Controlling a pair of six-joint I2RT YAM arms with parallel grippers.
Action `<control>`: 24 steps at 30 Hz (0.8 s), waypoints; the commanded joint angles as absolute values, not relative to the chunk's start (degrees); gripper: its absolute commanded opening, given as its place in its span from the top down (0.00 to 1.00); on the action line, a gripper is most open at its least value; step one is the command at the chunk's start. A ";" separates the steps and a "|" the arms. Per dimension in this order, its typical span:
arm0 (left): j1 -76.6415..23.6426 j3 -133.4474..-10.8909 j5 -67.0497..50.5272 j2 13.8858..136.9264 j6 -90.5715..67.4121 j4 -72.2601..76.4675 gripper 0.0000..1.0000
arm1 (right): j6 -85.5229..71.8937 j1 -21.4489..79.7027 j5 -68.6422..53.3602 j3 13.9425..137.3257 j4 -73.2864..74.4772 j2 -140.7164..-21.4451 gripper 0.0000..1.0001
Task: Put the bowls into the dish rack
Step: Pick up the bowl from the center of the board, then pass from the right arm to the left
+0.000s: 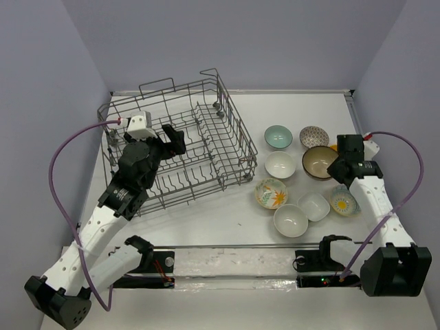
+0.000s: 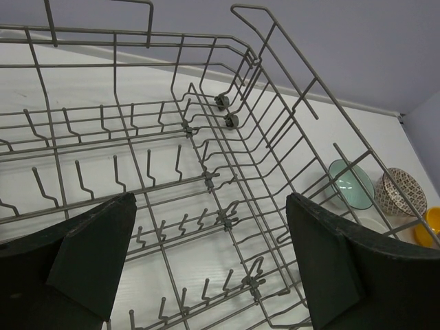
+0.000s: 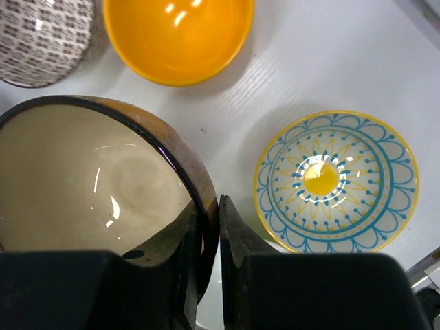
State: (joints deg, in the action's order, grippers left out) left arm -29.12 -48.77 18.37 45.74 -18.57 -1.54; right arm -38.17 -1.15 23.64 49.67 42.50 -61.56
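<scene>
Right wrist — right fingers (image 3: 237,265) pinch brown bowl (image 3: 82,179), left fingers (image 2: 89,261) spread over rack (image 2: 206,137)

A: Big grey wire dish rack (image 1: 182,144), upper left of the frame. Flat on its bottom, turned a bit crooked. Tall grid sides, rows of little prongs standing up.

B: Right of it, top row: pale teal bowl (image 1: 278,137), dotted bowl (image 1: 314,136), orange bowl (image 3: 179,38).

A: Next row: white bowl (image 1: 280,165) and brown bowl (image 1: 320,162), creamy inside, rim pinched by the right gripper (image 3: 210,210).

B: Lowest: flower bowl (image 1: 271,193), square white bowl (image 1: 315,206), round white bowl (image 1: 290,220), blue-and-yellow sun bowl (image 1: 343,201). Nine in all, open side up.
</scene>
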 commanded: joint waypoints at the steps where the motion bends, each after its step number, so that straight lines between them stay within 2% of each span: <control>1: -29.00 -51.68 17.41 46.05 -19.25 0.35 0.01 | -37.62 -1.05 23.30 58.61 41.48 -57.57 0.99; 8: -29.00 -58.17 16.00 48.07 -21.27 -5.70 0.01 | -32.52 -1.05 11.96 71.26 43.94 -55.63 0.99; 19: -29.09 -74.43 8.53 56.68 -27.41 -18.88 0.01 | -28.30 -1.05 -8.32 90.78 45.44 -63.09 0.99; 24: -29.09 -78.83 4.84 59.76 -29.18 -22.93 0.01 | -27.86 3.59 -10.72 96.31 44.21 -66.70 0.99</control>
